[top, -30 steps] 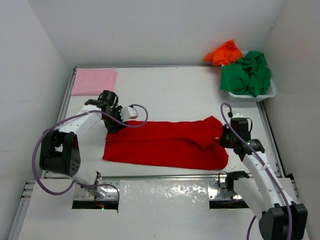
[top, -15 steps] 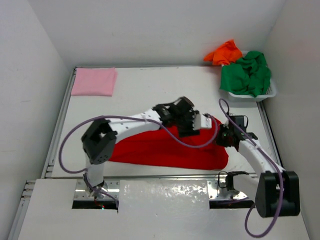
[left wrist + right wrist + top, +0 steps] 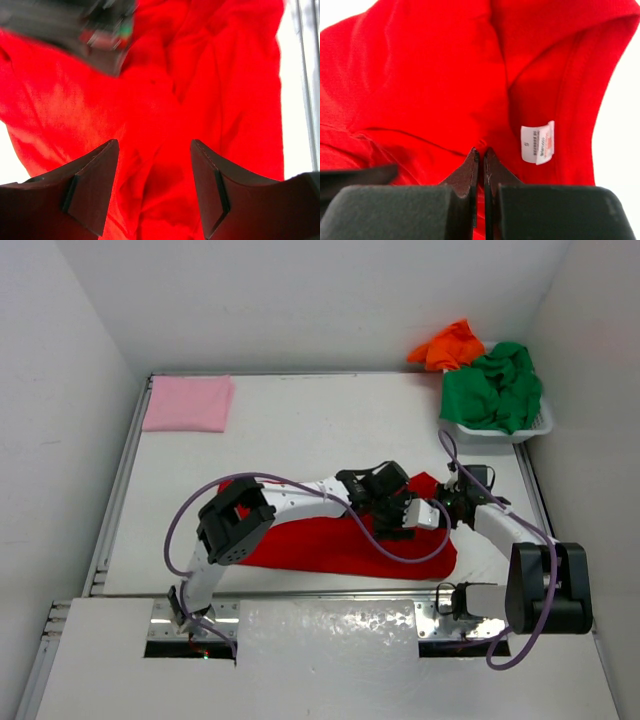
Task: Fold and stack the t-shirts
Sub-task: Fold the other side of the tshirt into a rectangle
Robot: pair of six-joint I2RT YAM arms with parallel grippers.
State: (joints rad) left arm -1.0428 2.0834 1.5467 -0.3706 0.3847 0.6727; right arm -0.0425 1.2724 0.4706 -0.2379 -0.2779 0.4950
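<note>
right gripper (image 3: 481, 151) pinches the red t-shirt (image 3: 420, 75), jaws together, as the left gripper (image 3: 152, 150) hovers above it, jaws apart.

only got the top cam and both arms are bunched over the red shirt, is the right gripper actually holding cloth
Observer: Yes. The right wrist view shows the right gripper shut on a raised fold of the red t-shirt.
Operator: and the left one
Observer: The left gripper is open. The shirt lies below the gap, and no cloth looks pinched.
Operator: anything by the right grip i can't see from above
Observer: A white size label shows on the cloth just right of the closed tips.
</note>
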